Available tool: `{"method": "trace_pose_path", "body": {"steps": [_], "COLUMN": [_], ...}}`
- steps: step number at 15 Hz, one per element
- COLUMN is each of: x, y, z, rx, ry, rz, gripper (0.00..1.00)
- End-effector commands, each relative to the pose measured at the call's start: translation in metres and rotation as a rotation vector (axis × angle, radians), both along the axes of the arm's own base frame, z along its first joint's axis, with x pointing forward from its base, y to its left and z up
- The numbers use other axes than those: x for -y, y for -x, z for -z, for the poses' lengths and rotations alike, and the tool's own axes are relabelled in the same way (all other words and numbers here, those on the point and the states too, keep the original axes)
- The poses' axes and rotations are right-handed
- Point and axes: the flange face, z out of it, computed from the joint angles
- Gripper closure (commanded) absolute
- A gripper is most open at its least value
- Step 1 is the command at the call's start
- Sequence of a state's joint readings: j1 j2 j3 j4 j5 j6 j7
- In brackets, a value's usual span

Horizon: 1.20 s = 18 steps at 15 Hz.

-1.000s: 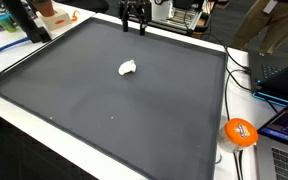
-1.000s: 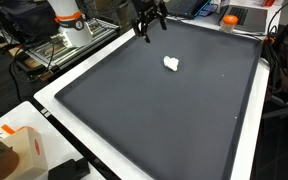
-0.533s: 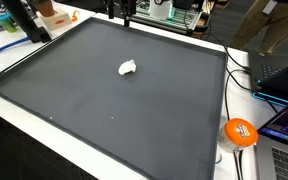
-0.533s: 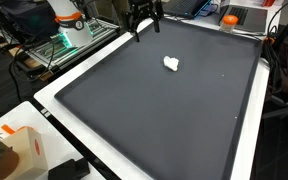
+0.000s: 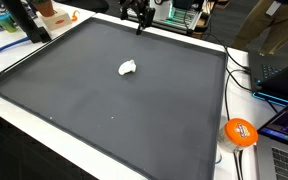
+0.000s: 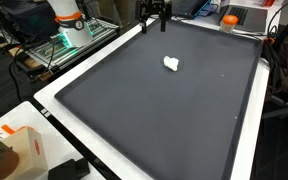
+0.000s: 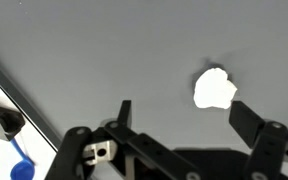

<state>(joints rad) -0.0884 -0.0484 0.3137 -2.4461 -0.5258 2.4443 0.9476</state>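
A small crumpled white object (image 5: 128, 68) lies on the dark grey mat (image 5: 104, 110); it also shows in an exterior view (image 6: 171, 64) and in the wrist view (image 7: 214, 88). My gripper (image 5: 139, 22) hangs above the far edge of the mat, well apart from the white object, as an exterior view (image 6: 154, 18) also shows. In the wrist view its two black fingers (image 7: 184, 112) are spread apart with nothing between them. The white object sits near the right fingertip in that view but lies far below on the mat.
An orange round object (image 5: 240, 132) and a laptop (image 5: 282, 75) lie beside the mat. A blue spoon (image 5: 6, 40) and an orange-white robot base (image 6: 69, 22) stand past the mat's other edges. Cables and equipment (image 5: 184, 14) sit behind the far edge.
My gripper has risen a little over the far edge of the mat, staying high and open. The white object has not moved.
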Motion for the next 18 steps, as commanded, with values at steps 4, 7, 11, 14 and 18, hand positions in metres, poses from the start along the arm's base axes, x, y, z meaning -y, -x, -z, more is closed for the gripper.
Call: {"method": "trace_pose_path", "body": {"steps": [4, 7, 11, 14, 18], "x": [-0.047, -0.047, -0.046, -0.053, -0.068], "y": [-0.043, -0.039, -0.045, -0.05, -0.053], "z": [0.043, 0.04, 0.042, 0.049, 0.063], "rx": [-0.006, -0.011, -0.012, 0.012, 0.014], "ry": [0.099, 0.068, 0.069, 0.114, 0.185], "rz": [0.059, 0.044, 0.048, 0.056, 0.103], "gripper": [0.0, 0.0, 0.0, 0.0, 0.0]}}
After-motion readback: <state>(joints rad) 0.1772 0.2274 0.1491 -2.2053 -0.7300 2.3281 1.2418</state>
